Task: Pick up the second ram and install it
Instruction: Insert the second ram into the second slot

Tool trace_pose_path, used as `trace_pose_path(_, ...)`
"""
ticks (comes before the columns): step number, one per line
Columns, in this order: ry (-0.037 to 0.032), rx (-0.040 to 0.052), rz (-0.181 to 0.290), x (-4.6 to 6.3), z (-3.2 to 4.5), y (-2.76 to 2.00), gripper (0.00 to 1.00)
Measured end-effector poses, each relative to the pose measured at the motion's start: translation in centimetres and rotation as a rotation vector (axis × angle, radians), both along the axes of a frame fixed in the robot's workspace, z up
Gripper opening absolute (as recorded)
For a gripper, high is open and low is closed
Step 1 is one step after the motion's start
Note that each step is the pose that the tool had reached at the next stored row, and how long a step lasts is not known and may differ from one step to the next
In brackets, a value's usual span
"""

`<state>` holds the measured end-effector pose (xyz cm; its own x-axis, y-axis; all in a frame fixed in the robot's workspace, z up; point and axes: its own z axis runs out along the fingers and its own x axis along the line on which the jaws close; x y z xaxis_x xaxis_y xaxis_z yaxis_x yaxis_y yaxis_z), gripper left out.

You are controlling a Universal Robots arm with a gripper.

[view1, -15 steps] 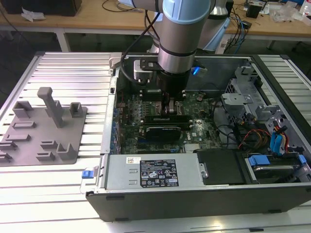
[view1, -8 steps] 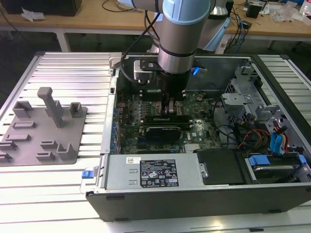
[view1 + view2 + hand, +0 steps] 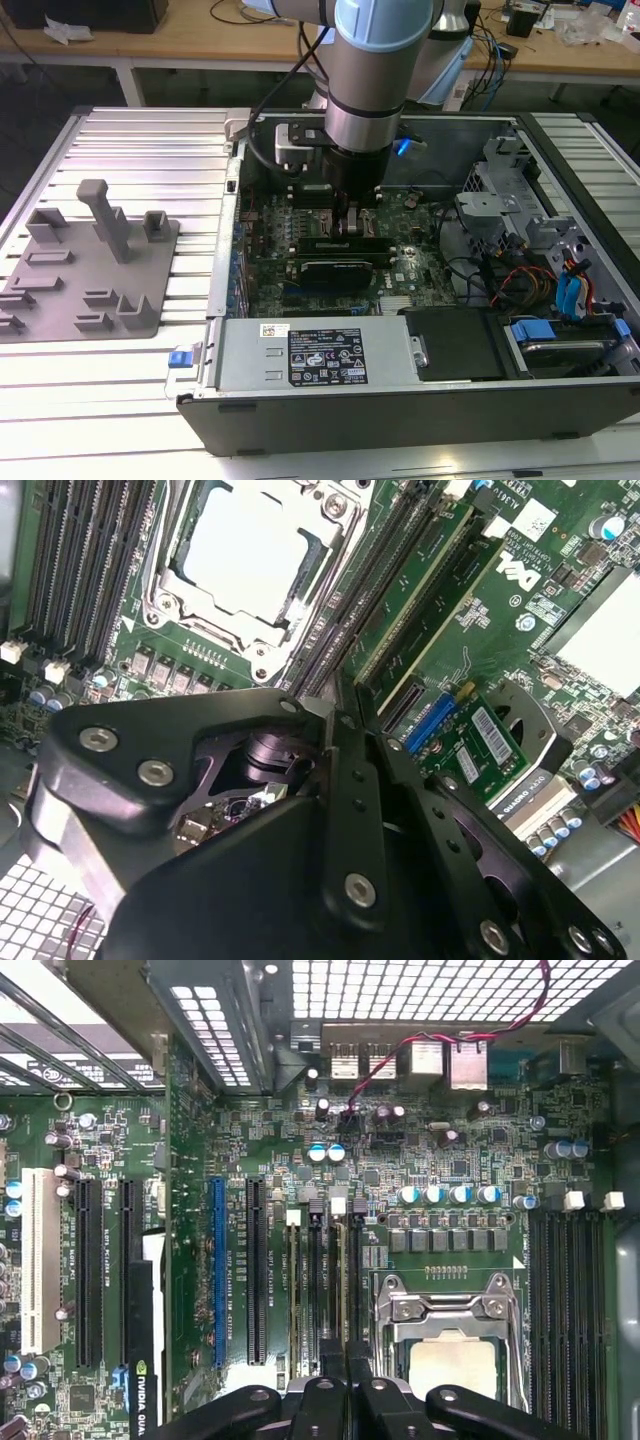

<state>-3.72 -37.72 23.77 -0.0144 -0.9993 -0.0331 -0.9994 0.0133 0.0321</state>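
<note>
Gripper [image 3: 355, 215] is deep in the case [image 3: 560, 400], at 12 o'clock from the black card [image 3: 340, 268]. Tray [image 3: 60, 300] sits at 9 o'clock from the case, no green stick on it. In both wrist views the fingers [image 3: 330, 720] [image 3: 335, 1380] look pressed together over the slots beside the socket [image 3: 240, 560] [image 3: 450, 1360]. Can't tell if a board edge is nipped between them. Ram [image 3: 425, 605] stands on edge in a slot, running out from the fingertips, so my read is seating phase. To do it well: push straight down, stick square to the slot, load even along its length, no tilt toward the socket. White latches [image 3: 338, 1203] should close at both ends.
</note>
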Motion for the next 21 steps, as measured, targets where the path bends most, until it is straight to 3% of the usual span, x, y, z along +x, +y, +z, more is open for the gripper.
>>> trace_pose_path(3,-0.0027,0.0016,0.000,0.00,-0.05,0.00,0.09)
trace_pose_path(21,-0.0035,0.0018,0.009,-0.13,-0.16,-0.01,0.09)
